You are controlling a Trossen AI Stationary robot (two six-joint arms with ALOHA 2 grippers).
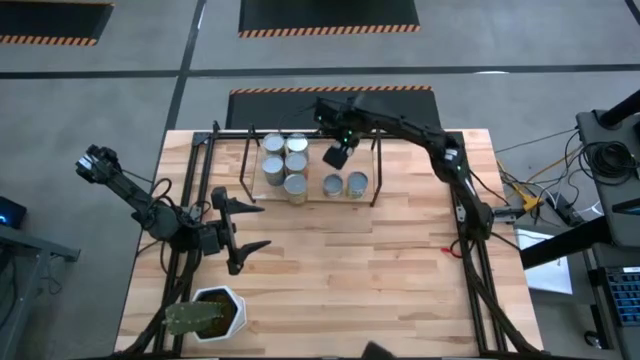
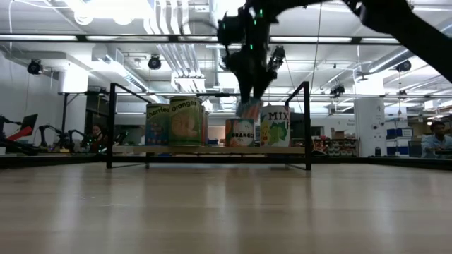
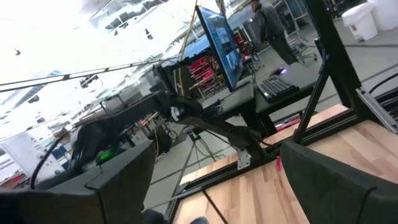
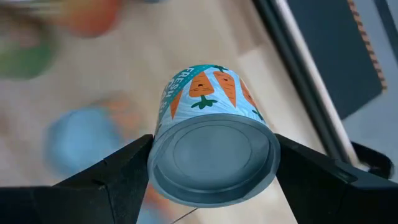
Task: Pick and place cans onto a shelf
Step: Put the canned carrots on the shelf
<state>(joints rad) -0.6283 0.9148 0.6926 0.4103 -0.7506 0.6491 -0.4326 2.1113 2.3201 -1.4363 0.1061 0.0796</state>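
Note:
The shelf [image 1: 312,198], a low light-wood board on black rod legs, stands at the table's far middle and carries several cans [image 1: 296,166] upright on their bases. My right gripper [image 1: 340,155] hangs over the shelf's right half, shut on a carrot-labelled can [image 4: 214,149], which shows in the low view as a pale can [image 2: 248,109] just above the standing cans [image 2: 240,132]. My left gripper [image 1: 256,228] waits open over the table's left side with nothing between its fingers. My right gripper pinches the can's round side wall [image 4: 163,163] between its two fingers [image 4: 118,180], one on each side, near the silvery end that faces the wrist camera. The fingers come from above, slanting down. The can hangs below them, lifted clear and tilted.
A white hexagonal plant pot [image 1: 216,312] stands at the table's near left corner. The shelf's black rod frame [image 2: 308,127] rises at its ends. Bare wooden tabletop [image 1: 360,270] lies between the shelf and the near edge.

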